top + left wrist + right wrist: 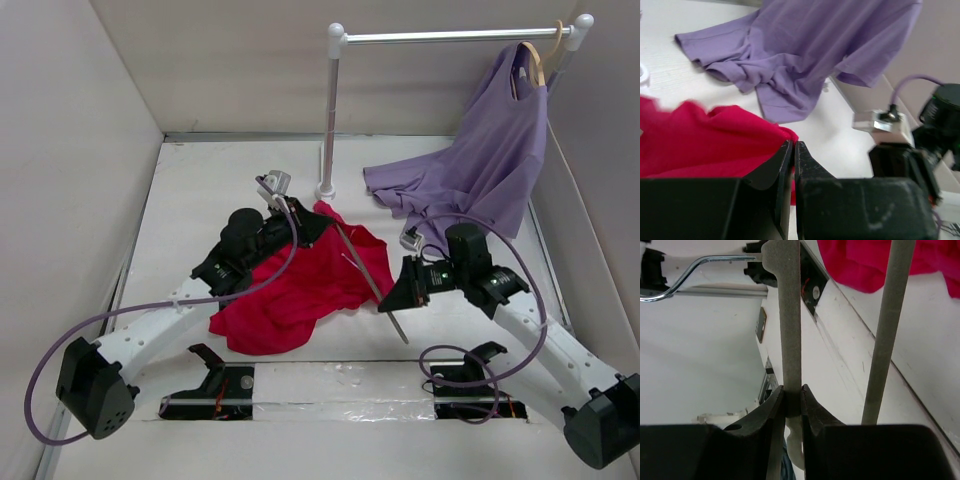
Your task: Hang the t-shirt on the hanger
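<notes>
Right now the t-shirt (285, 295) lies crumpled on the table (200, 200) between the two arms, near the foot of the rack pole (329, 110). The left gripper (318, 225) sits at the shirt's far edge; in the left wrist view its fingers (782, 160) are pressed together on a fold of the red cloth (700, 140), a sliver of red showing between them. The right gripper (392, 300) is at the shirt's right side, and in its wrist view the fingers (772, 407) are clamped on one grey bar of the hanger (790, 315). A second bar stands just beside it to the right, and the metal hook curves off to the upper left. From above, the hanger (365, 272) reads as a thin rod slanting across the shirt's right edge, down toward the right gripper. A purple shirt (485, 160) hangs from a wooden hanger (537, 62) on the rail (450, 36) at the far right, its lower part spread on the table.
</notes>
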Tool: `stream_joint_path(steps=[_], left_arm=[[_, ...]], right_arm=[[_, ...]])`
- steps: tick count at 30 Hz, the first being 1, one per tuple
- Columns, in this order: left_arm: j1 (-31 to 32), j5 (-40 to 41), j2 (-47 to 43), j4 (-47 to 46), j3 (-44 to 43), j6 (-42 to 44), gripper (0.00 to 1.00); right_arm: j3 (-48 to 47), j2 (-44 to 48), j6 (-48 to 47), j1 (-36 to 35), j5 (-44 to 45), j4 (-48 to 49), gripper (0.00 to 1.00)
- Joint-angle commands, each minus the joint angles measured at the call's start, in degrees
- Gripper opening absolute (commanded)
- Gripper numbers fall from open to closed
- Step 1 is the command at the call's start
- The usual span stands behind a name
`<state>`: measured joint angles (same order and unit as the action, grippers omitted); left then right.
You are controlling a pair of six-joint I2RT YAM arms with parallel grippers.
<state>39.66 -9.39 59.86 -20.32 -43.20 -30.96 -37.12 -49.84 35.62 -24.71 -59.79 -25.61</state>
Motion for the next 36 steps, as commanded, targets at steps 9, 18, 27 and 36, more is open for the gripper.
stream_joint_path(steps=[9, 18, 27, 36], left_arm=[[0.2, -13.5, -4.5, -6.0, -0.7, 1.3, 0.00], [0.2, -11.5, -7.8, 1.2, -4.7, 3.6, 0.00], [0.2, -17.2, -5.5, -0.2, -5.7, 1.0, 0.00], [0.2, -16.0, -2.3, 4.0, -8.3, 2.3, 0.00]], right_arm=[[-1.3, -12.3, 17.6, -6.3, 0.2, 40.1, 0.00], [0.1, -10.6, 15.9, -6.0, -2.7, 42.6, 0.00], [-5.7, -14.5, 18.8, -0.6, -2.5, 56.9, 0.00], [-4.5, -22.7, 42.0, 2.5, -1.3, 104.0, 0.00]])
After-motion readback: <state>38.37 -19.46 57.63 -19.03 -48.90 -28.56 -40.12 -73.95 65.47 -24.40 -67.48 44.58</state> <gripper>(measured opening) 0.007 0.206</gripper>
